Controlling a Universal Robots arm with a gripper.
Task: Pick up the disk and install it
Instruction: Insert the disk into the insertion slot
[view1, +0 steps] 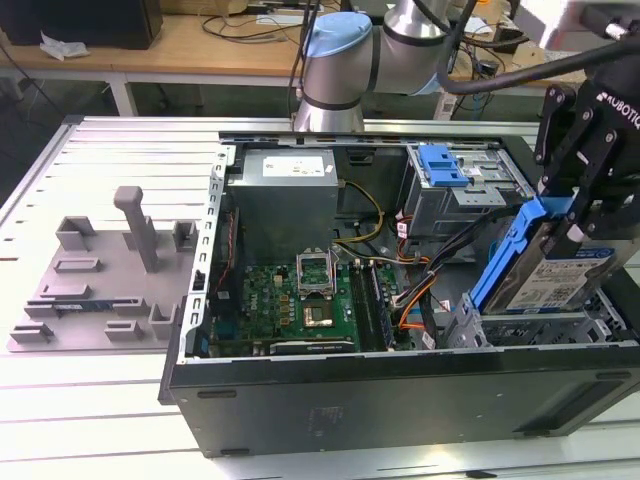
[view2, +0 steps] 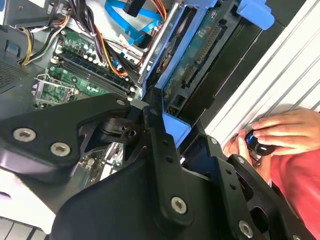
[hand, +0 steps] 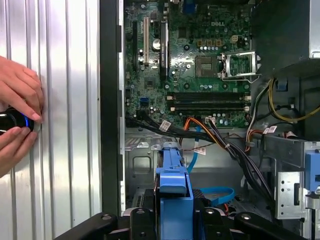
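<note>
The disk (view1: 556, 276), a silver drive with a white-and-blue label in a bright blue carrier bracket (view1: 505, 262), rests steeply tilted in the metal drive cage (view1: 540, 326) at the exterior view's right end of the open computer case (view1: 400, 392). My gripper (view1: 573, 214) is opening around it from above, black fingers (view2: 156, 134) releasing the carrier. The second wrist view looks at the disk's green circuit-board underside (view2: 199, 56). In the first wrist view the carrier's blue edge (hand: 173, 186) sticks out between the fingers toward the cage floor.
Inside the case lie the motherboard (view1: 300, 296), the grey power supply (view1: 285, 198), bundled cables (view1: 415, 285) and a small blue latch (view1: 443, 165). A grey fixture plate (view1: 100, 282) sits at the exterior view's left. A person's hands (hand: 17, 116) hold a dark knob on the ribbed table.
</note>
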